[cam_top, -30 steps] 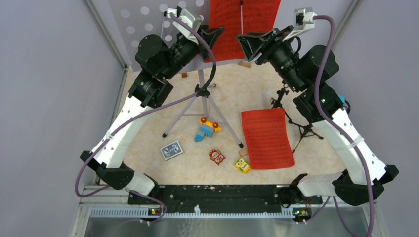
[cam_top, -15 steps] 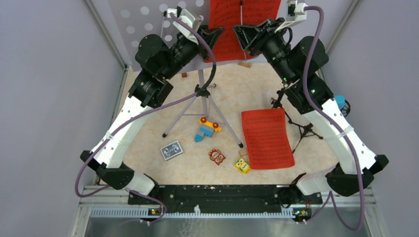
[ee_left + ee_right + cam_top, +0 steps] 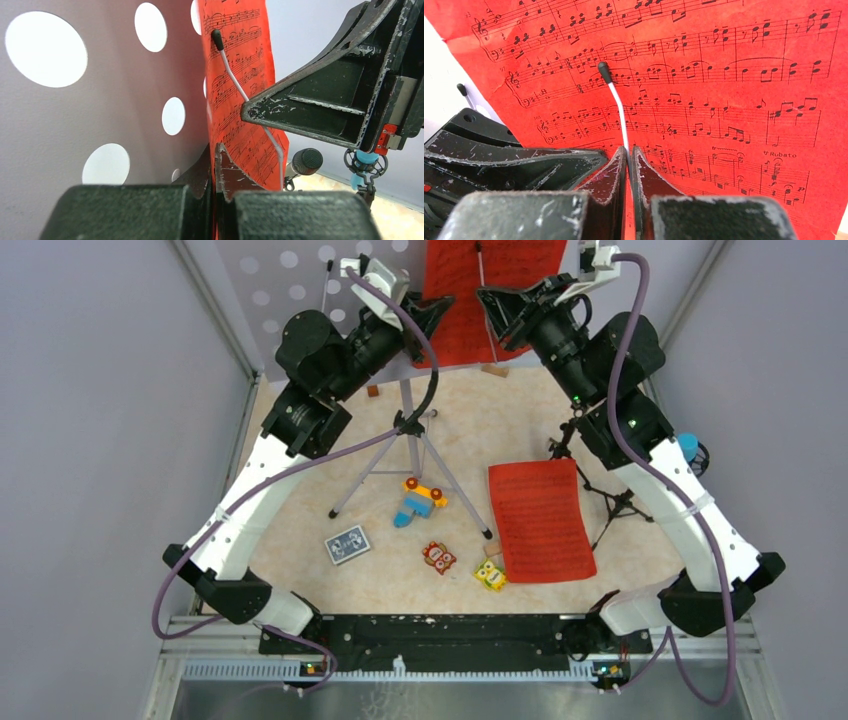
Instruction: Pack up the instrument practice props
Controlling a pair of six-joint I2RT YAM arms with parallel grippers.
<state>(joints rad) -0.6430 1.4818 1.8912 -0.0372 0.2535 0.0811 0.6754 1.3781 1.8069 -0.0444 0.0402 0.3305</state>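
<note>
The grey hole-punched music stand (image 3: pixel 285 285) rises at the back on silver tripod legs (image 3: pixel 420 465). A red music sheet (image 3: pixel 495 280) leans on it under a white page-holder wire (image 3: pixel 616 102). My left gripper (image 3: pixel 447 305) is shut on that sheet's lower left edge (image 3: pixel 240 125), right against the stand's panel (image 3: pixel 125 90). My right gripper (image 3: pixel 629 150) is shut on the middle of the wire. A second red sheet (image 3: pixel 540 520) lies flat on the table. Beside it stands a black mic tripod (image 3: pixel 600 495). A blue microphone (image 3: pixel 690 445) and a dark microphone (image 3: pixel 306 161) sit at the right.
Colourful toy blocks (image 3: pixel 420 500) (image 3: pixel 438 557) (image 3: pixel 490 575) and a blue-patterned card deck (image 3: pixel 348 544) lie between the stand's legs and the near edge. Small wooden pieces (image 3: pixel 494 369) (image 3: pixel 372 391) sit near the stand's foot. Grey walls close in on both sides.
My right arm moved up and left to the sheet, and its jaws closed on the white wire, which now leans slightly left. The left arm stayed put.
</note>
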